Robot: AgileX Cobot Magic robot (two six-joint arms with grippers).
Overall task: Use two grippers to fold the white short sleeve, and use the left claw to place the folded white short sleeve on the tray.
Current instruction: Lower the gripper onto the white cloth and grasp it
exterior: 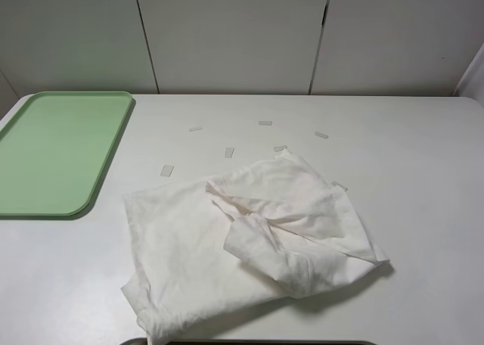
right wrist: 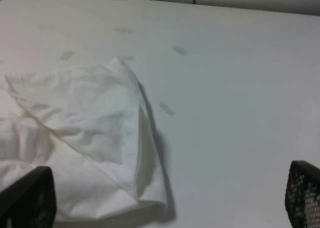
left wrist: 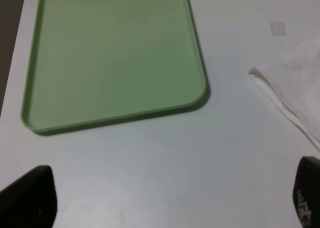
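The white short sleeve point(exterior: 249, 235) lies crumpled and loosely bunched on the white table, right of the tray; no print shows. The pale green tray point(exterior: 53, 152) lies empty at the far left. Neither arm shows in the exterior high view. In the left wrist view the tray point(left wrist: 115, 58) fills the upper part and a shirt corner point(left wrist: 295, 83) shows at one side; the left gripper point(left wrist: 172, 203) is open and empty above bare table, fingertips point(left wrist: 30, 198) far apart. In the right wrist view the right gripper point(right wrist: 167, 203) is open and empty over the shirt's edge point(right wrist: 95, 133).
Several small pale tape strips point(exterior: 229, 152) lie on the table behind the shirt. White wall panels point(exterior: 234, 35) stand behind the table. A dark edge point(exterior: 249, 343) shows at the table's front.
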